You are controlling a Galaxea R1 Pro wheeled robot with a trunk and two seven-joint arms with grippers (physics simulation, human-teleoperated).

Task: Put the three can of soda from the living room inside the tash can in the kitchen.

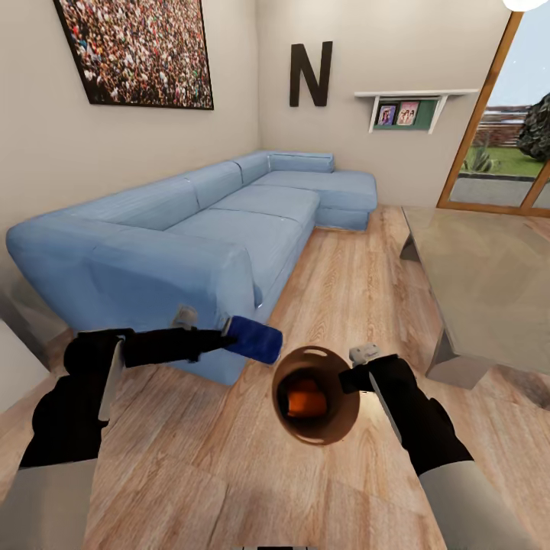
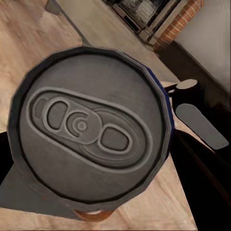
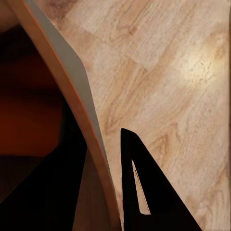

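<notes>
Step in hand: loading the last can. Left gripper [image 1: 226,336] clamped on the dark blue soda can [image 1: 255,339], held level just beside the trash can [image 1: 315,396]. Right gripper [image 1: 353,377] pinched on the bin's rim [image 3: 72,91], holding it off the wooden floor [image 1: 229,473], mouth tipped up. Inside: orange cans [image 1: 307,399], count unclear. Next move calls for carrying the blue can over the mouth and letting go. Sofa [image 1: 191,229] behind.

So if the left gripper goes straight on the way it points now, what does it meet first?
Probably the rim of the trash can that the right gripper holds: the left gripper, shut on the blue can, points toward it. Depth is unclear, so it may pass just above.
</notes>
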